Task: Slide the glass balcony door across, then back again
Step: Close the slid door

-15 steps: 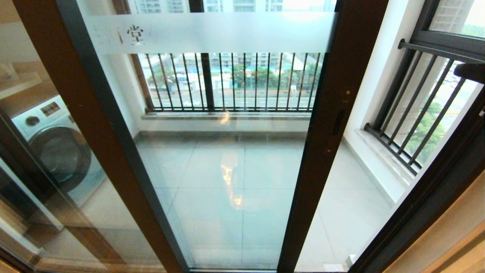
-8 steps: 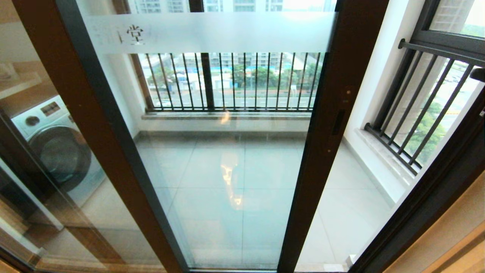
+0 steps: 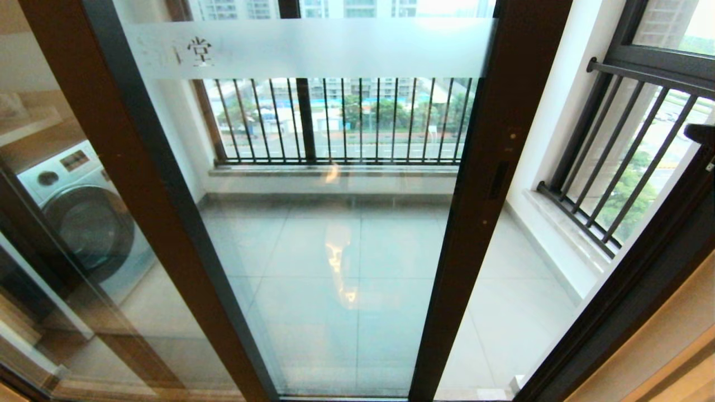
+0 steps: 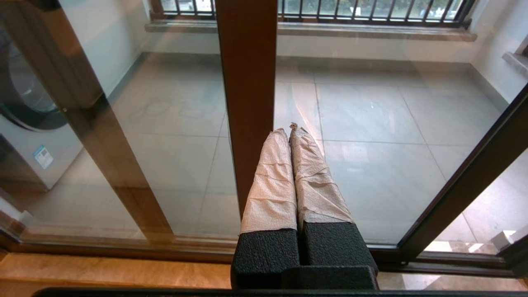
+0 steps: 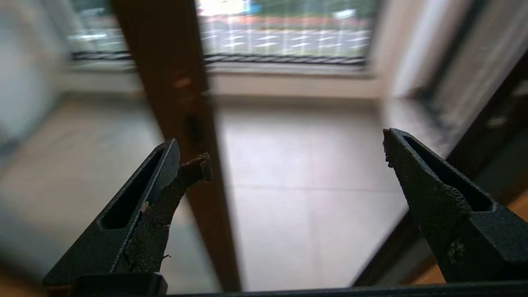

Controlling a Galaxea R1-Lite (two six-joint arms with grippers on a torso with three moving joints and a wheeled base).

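The glass balcony door (image 3: pixel 335 234) fills the middle of the head view, with a frosted band (image 3: pixel 313 47) near its top. Its brown right upright (image 3: pixel 486 167) carries a slim black handle slot (image 3: pixel 499 180). A gap onto the balcony lies between that upright and the outer frame (image 3: pixel 642 290). My right gripper (image 5: pixel 295 152) is open and empty, facing this gap, with the door's upright (image 5: pixel 177 82) just beside one finger. Only a dark part of the right gripper (image 3: pixel 701 133) shows at the head view's right edge. My left gripper (image 4: pixel 288 128) is shut, its taped fingers pointing at a brown upright (image 4: pixel 247 82) low down.
A washing machine (image 3: pixel 84 218) stands behind the glass at the left. Black-barred railings run along the far window (image 3: pixel 341 120) and the right-hand window (image 3: pixel 620 162). Pale balcony tiles (image 3: pixel 514 312) show through the gap. A wooden floor strip (image 4: pixel 103 276) lies before the door track.
The dark part of my right gripper at the head view's right edge has dropped lower. The door and the left arm have not moved.
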